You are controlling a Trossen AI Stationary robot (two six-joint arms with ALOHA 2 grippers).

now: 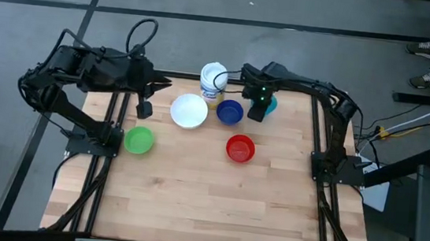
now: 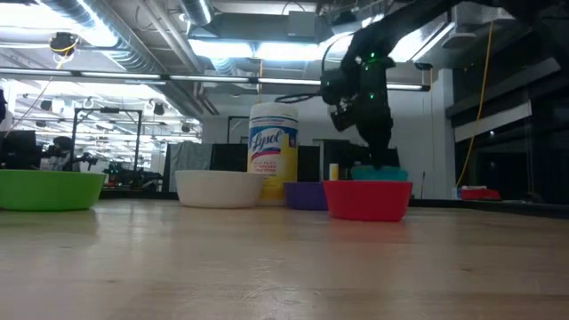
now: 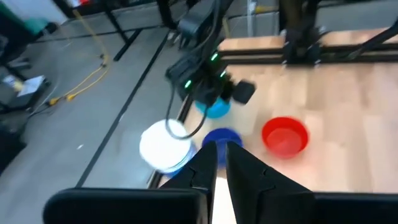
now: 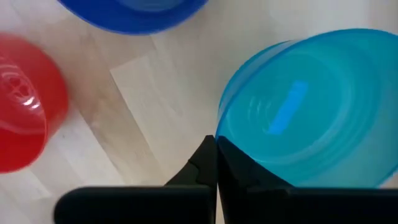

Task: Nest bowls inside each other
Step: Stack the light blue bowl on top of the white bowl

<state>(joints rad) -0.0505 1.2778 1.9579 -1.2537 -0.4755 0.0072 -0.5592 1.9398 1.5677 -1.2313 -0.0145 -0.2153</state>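
Five bowls are on the wooden table. The green bowl (image 1: 139,139) sits near the left, with the white bowl (image 1: 189,110) and dark blue bowl (image 1: 229,112) side by side at mid-table. The red bowl (image 1: 240,148) is nearer the front and the teal bowl (image 1: 271,104) is at the far right. My right gripper (image 1: 257,109) points down, shut on the teal bowl (image 4: 311,106). My left gripper (image 3: 222,158) hovers high at the far left, holding nothing, with a narrow gap between its fingers. My right gripper pinches the teal bowl's rim (image 4: 221,133) between its two fingers, on the side toward the dark blue bowl. The fingers come from above, pointing down. The bowl looks tilted. The red bowl (image 2: 368,199) hides its underside in the low view, so I cannot tell whether it is clear of the table.
A white-lidded tub with a yellow label (image 1: 212,81) stands at the far edge, just behind the white and blue bowls. The near half of the table (image 1: 207,207) is bare wood. The arms' frames run along both side edges.
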